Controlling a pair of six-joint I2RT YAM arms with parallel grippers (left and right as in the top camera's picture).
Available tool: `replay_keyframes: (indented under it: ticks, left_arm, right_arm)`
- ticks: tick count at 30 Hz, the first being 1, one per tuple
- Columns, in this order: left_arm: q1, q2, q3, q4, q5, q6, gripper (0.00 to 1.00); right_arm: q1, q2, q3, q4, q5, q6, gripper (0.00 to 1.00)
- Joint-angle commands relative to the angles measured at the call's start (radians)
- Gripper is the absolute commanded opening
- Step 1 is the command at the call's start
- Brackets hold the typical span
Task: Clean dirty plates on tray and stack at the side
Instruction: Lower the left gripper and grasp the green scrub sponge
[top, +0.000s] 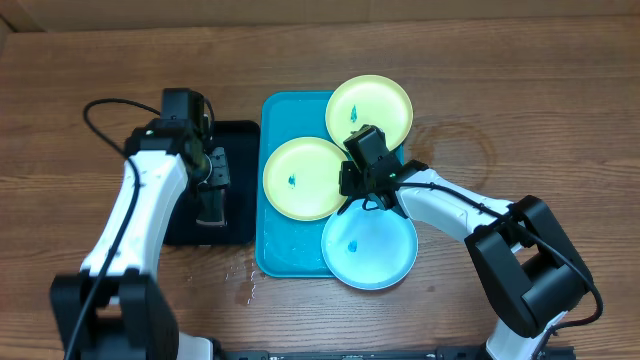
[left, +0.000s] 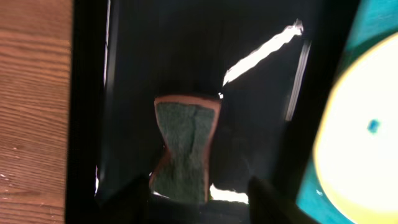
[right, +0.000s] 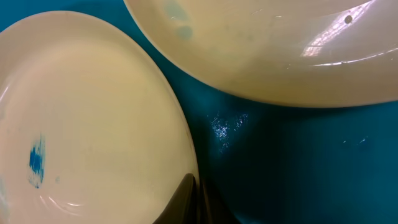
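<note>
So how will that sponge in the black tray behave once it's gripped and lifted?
The sponge looks soft, waisted foam with a green scouring face, so it probably squashes and flexes under a grip. Likely light for its size. Lying flat on the glossy black tray, it should slide, not roll, if nudged.

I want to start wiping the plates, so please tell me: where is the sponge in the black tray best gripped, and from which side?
Grip the sponge at its narrow waist, coming straight down from above. It lies flat in the black tray, green face up. Its long sides curve inward there, so the fingers should close across that pinch.
</note>
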Motion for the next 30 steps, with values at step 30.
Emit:
replay_keyframes:
  ticks: [30]
  left_arm:
    - [0.034, 0.204, -0.009, 0.007, 0.052, 0.043, 0.39]
  right_arm:
    - [0.004, -0.003, 0.010, -0.014, 0.039, -0.006, 0.04]
